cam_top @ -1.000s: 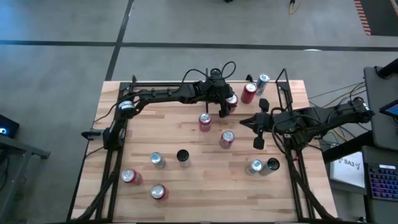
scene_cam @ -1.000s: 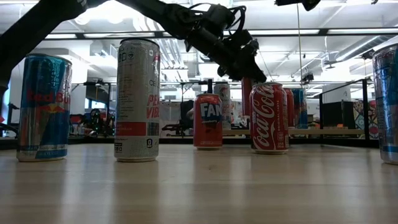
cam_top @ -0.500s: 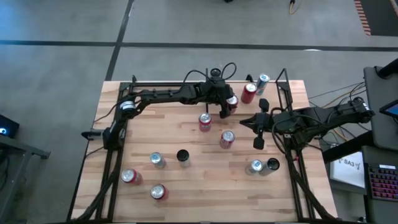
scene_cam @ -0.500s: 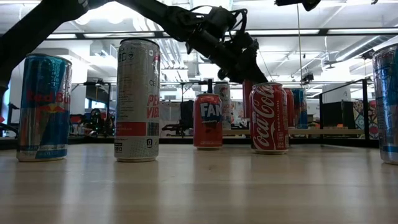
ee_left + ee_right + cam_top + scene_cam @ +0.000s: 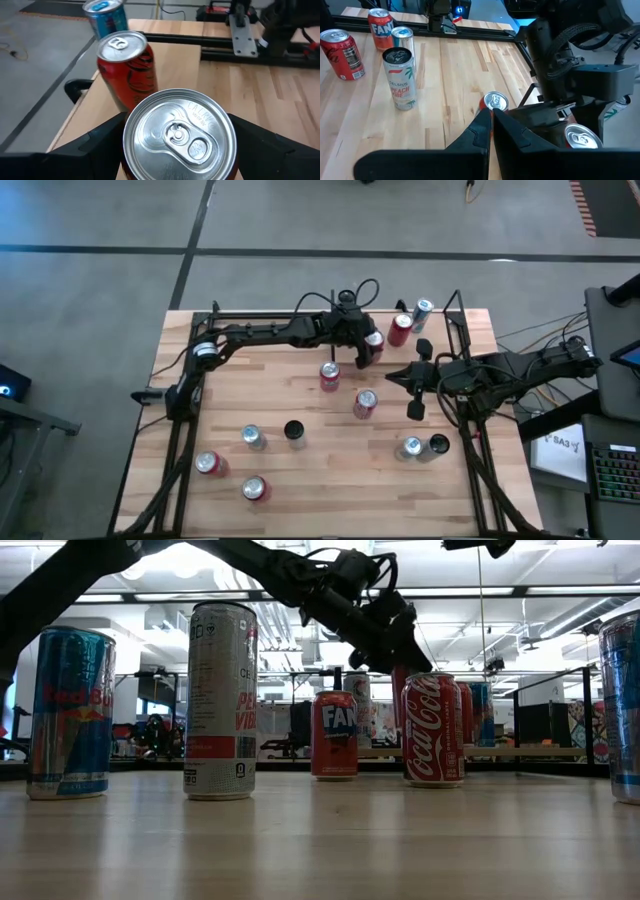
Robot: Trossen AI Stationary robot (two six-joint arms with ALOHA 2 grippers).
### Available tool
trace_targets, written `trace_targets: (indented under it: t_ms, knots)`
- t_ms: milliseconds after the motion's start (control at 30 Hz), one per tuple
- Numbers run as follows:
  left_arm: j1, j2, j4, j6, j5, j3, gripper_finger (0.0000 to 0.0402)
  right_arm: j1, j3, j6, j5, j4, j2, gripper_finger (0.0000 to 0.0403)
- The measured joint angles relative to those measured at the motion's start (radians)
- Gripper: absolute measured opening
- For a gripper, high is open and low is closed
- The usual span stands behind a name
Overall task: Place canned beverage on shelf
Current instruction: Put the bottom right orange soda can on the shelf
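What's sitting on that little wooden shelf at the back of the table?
On the shelf stand a red can, a blue-topped can and a white can. The left end effector holds a fourth can at its edge; whether that one touches the board is hidden.

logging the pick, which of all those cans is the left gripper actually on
The red can at the shelf edge, between the left gripper's fingers. The other cans stand free: three on the shelf, the rest around the table.
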Motion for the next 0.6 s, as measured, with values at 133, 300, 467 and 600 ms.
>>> trace_targets:
  t_ms: [133,300,467,600]
  knots:
    - [0.0,0.0,0.008,-0.035,-0.006,0.0,0.0291,0.0,0.0,0.001,0.0,0.0,0.0,0.0009]
    - [-0.002,0.0,0.012,-0.041,-0.019,-0.005,0.0291,0.0,0.0,0.001,0.0,0.0,0.0,0.0009]
    - [-0.002,0.0,0.014,-0.04,-0.052,-0.007,0.0291,0.0,0.0,0.002,0.0,0.0,0.0,0.0009]
    - [-0.003,0.0,0.015,-0.035,-0.054,-0.013,0.0291,0.0,0.0,0.002,0.0,0.0,0.0,0.0009]
